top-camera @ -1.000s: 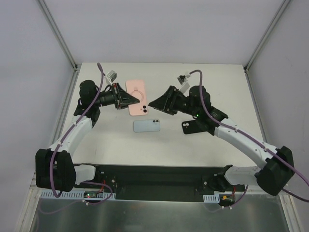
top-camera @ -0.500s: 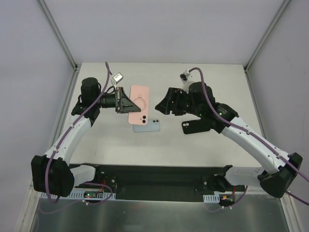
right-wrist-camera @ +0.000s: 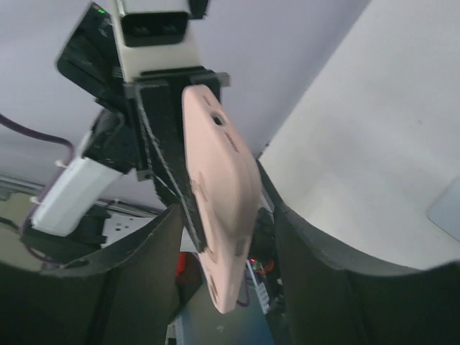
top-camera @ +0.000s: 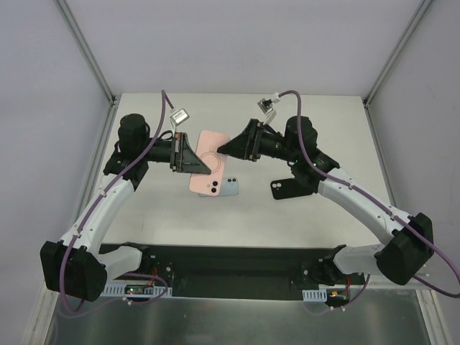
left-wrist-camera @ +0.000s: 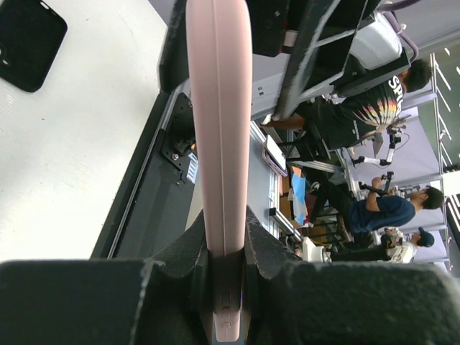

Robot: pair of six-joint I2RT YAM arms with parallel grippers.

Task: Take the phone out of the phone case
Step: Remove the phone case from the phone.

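White table [top-camera: 165, 215] below. We see left gripper [top-camera: 203, 169] clenched on pink phone case [top-camera: 215, 172], lifted above table. Right gripper [top-camera: 221, 149] jaws apart, straddling case's other end. Light blue phone [top-camera: 231, 188] lies underneath.

The phone case [top-camera: 214, 172] is a soft salmon pink, with a paler ring marked on its back and two dark lens dots. The phone [top-camera: 230, 188] is light blue, and the other handset [top-camera: 286, 188] is plain black. The desk [top-camera: 323, 129] is white. The arms [top-camera: 108, 205] are white with black joints, their cables [top-camera: 166, 103] are purple, and the fingers [left-wrist-camera: 169, 262] are matte black.
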